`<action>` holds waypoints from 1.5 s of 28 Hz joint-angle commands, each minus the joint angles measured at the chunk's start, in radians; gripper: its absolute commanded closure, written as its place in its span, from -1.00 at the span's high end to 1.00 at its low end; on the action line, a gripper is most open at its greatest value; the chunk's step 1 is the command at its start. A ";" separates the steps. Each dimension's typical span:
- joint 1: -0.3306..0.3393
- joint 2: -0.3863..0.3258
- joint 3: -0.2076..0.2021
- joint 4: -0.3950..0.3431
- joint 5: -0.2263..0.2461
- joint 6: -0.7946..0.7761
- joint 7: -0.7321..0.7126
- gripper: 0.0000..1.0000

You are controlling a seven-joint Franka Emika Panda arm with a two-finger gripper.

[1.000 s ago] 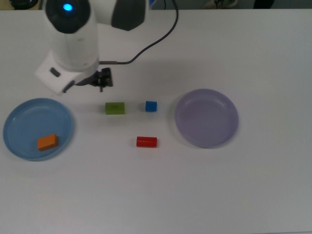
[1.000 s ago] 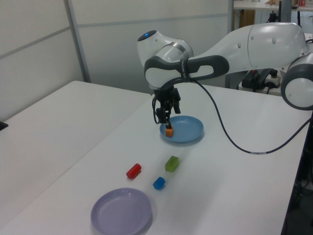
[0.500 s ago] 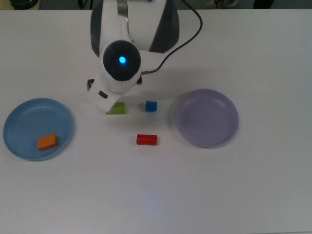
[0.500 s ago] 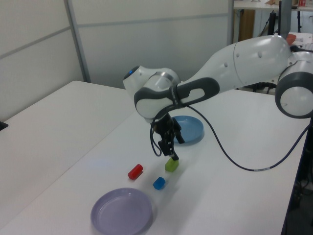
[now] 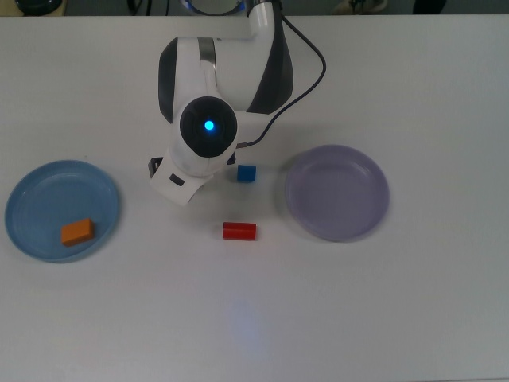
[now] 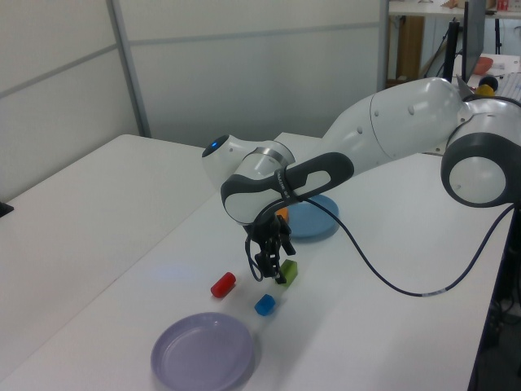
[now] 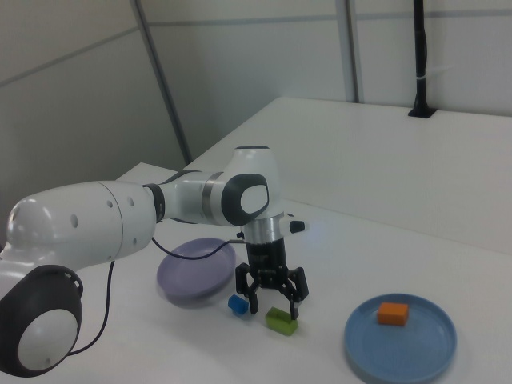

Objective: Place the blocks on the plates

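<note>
Blue plate [image 5: 32, 199]: at the top view's left on the white tabletop [image 5: 382, 318]; holds the orange block [image 5: 77, 232], which lies near the rim toward the top view's bottom.
Lavender plate [image 5: 338, 192]: at the top view's right; nothing lies in it.
Orange block: the only block on a plate; seen also in the right view, inside the blue plate.
Green block [image 7: 282, 321]: on the tabletop, hidden under the arm in the top view; in the right view it lies directly below the gripper.
Blue cube [image 5: 246, 173]: on the tabletop between the arm and the lavender plate, clear of both.
Red block [image 5: 239, 231]: on the tabletop, below the cube in the top view, apart from every plate.
Gripper [image 7: 273, 298]: pointing down over the green block, fingers spread apart, holding nothing; whether the tips touch the block cannot be told.
Writing: none legible on blocks or plates.
</note>
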 commanded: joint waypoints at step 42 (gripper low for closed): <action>-0.105 0.017 -0.135 0.078 0.054 0.332 0.049 -1.00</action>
